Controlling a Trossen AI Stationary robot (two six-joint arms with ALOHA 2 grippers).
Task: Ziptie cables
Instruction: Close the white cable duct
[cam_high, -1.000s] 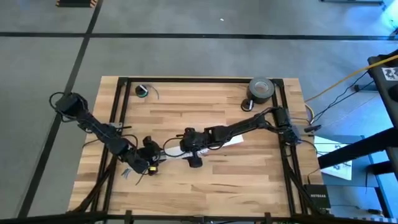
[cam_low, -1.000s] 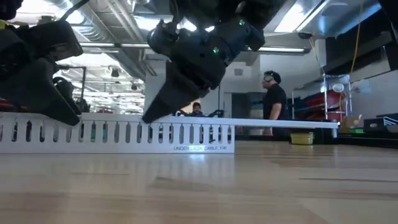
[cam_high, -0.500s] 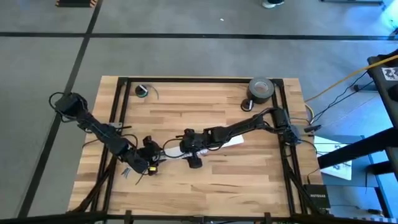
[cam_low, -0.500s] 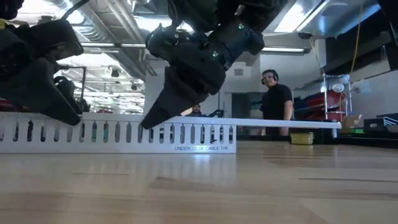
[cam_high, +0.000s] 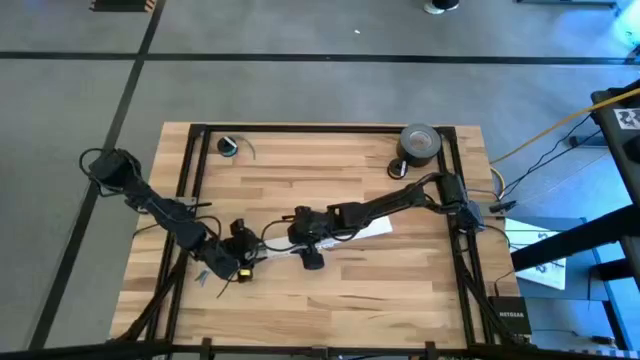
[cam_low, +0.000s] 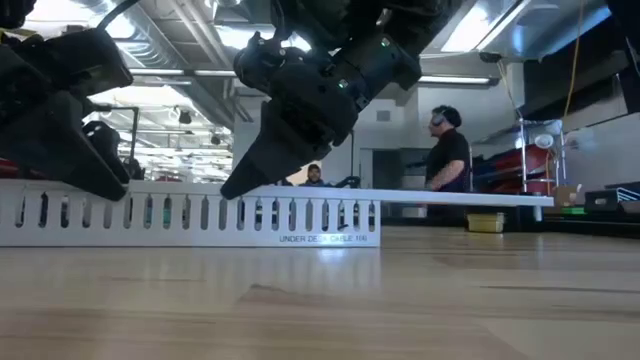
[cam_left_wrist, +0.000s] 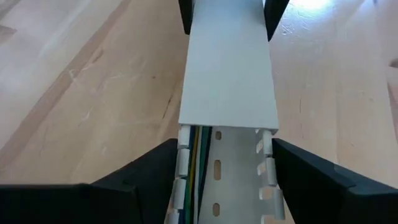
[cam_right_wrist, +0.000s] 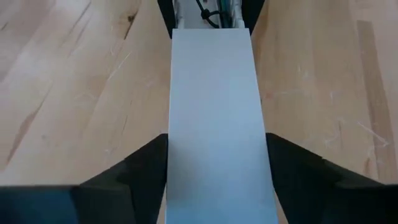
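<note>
A long white slotted duct (cam_low: 190, 215) lies across the table's middle, with a flat white cover strip (cam_right_wrist: 214, 106) over its right part. The cables (cam_left_wrist: 196, 149), thin green and yellow wires, run inside the duct's open left stretch. My left gripper (cam_left_wrist: 225, 146) is shut on the duct, near its left end (cam_high: 245, 255). To its right, my right gripper (cam_right_wrist: 217, 140) is shut on the cover strip (cam_high: 308, 243). The ziptie cannot be made out. My left gripper pinches the duct's two slotted side walls (cam_left_wrist: 181, 155) between its fingers, just short of the cover's end. The fingers lie across the duct. In the low view the duct's bottom edge sits on the table. My right gripper pinches the cover strip's two long edges (cam_right_wrist: 173, 149) between its fingers, which lie across the strip. It comes slanting down from above (cam_low: 290, 120). The strip lies about level on top of the duct, its free end (cam_low: 530, 200) reaching past the duct toward the right.
A roll of dark tape (cam_high: 420, 142) sits at the far right corner and a small dark coil (cam_high: 229, 146) at the far left. A black frame (cam_high: 320, 128) rims the table. People stand in the room beyond (cam_low: 445, 150).
My right gripper has crept slightly along the duct toward my left gripper, and the cover strip's free end has shifted a little to the right. A person in the room behind has walked on.
</note>
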